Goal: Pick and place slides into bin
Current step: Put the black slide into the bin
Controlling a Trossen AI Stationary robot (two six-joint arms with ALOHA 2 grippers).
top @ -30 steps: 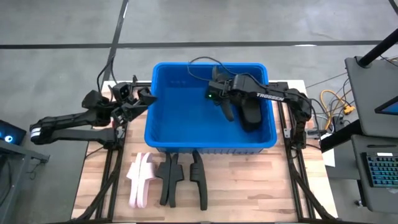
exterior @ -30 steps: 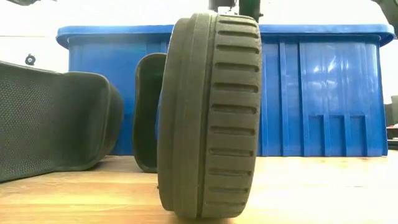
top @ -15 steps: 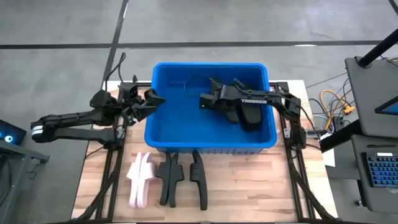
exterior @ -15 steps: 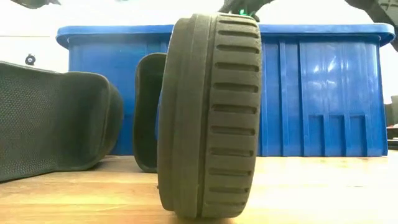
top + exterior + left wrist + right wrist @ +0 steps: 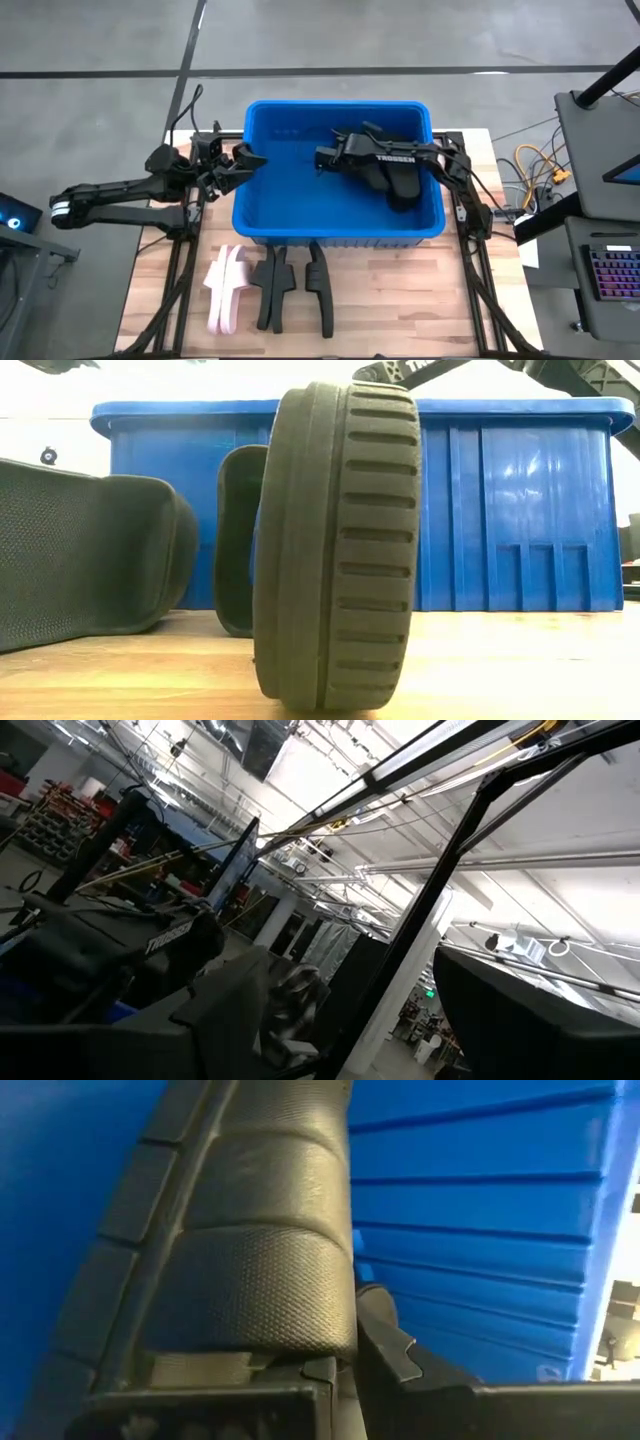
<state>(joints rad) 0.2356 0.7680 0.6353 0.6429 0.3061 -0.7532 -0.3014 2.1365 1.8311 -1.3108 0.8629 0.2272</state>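
Observation:
The blue bin (image 5: pixel 262 190) stands mid-table and also shows in the low view (image 5: pixel 520 510). My right gripper (image 5: pixel 322 158) reaches over the bin's inside and is shut on a black slide (image 5: pixel 250 1260). Another black slide (image 5: pixel 402 186) lies on the bin's floor at the right. My left gripper (image 5: pixel 246 158) hovers open and empty at the bin's left rim. Pale pink slides (image 5: pixel 224 290) and black slides (image 5: pixel 272 288) (image 5: pixel 320 292) stand on their sides on the table in front of the bin. One ribbed sole (image 5: pixel 335 550) fills the low view. My right gripper pinches the black slide between its two fingers (image 5: pixel 400 1365), at the textured strap (image 5: pixel 290 1330). The slide sticks out ahead of the fingers, inside the bin's walls. The arm hides the hold in the high view.
The right arm (image 5: pixel 410 157) stretches across the bin from the right. The left arm (image 5: pixel 120 195) lies along the table's left side. Cables (image 5: pixel 535 165) and a dark stand (image 5: pixel 600 130) are beyond the table's right edge. Bare wood (image 5: pixel 400 300) shows at the front right.
My right gripper has moved lower at the bin, still carrying the black slide, and its arm has stretched out more level. My left gripper has shifted a little toward the bin's left rim, then held still.

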